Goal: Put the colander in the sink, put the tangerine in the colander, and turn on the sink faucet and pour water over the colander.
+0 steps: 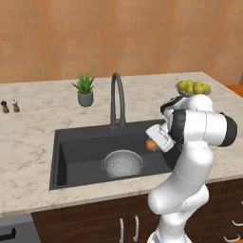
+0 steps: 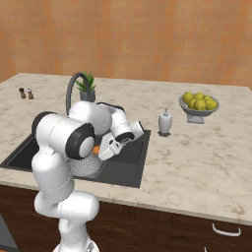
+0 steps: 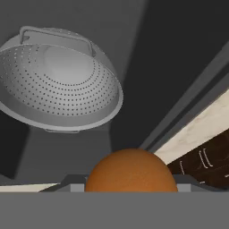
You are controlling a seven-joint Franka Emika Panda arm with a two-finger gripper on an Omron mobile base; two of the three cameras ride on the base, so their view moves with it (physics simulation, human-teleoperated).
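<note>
Colander [image 1: 123, 163] is already sitting in the sink [image 1: 71, 152]; your hand [image 1: 153, 144] is clamping the tangerine [image 1: 151, 145] right of it. Dropping it in and running the faucet [image 1: 116, 99] are remaining.

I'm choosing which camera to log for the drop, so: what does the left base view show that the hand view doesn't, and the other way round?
Left base view alone: the sink faucet arching over the sink, a potted plant, a bowl of yellow-green fruit, two small shakers, and the gripper poised over the basin to the right of the colander.

Hand view alone: the colander's perforated inside close up, empty.

Both: the colander on the sink floor and the tangerine in the gripper.
</note>
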